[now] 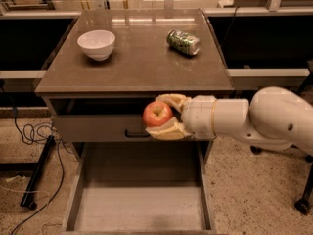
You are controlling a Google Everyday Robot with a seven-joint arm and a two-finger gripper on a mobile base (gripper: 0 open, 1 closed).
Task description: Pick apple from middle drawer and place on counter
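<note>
The hand (164, 117) pinches the apple (157, 114) between its 2 cream fingers (172, 100), in front of the cabinet just below the counter (142, 58) edge, above the open, bare middle drawer (139, 199). A white bowl (96, 44) and green can (183, 41) sit on the counter.

There is one apple (157, 114) – just one, red and round. One gripper (160, 117) holds it tight between its two fingers, up in front of the cabinet, just under the edge of the one counter (142, 67) and above the one middle drawer (142, 204), which is pulled open. There is one arm (274, 119). On the counter sit one white bowl (97, 44) and one green can (183, 42). One drawer front (93, 128) shows too – with one dark handle (137, 133).
</note>
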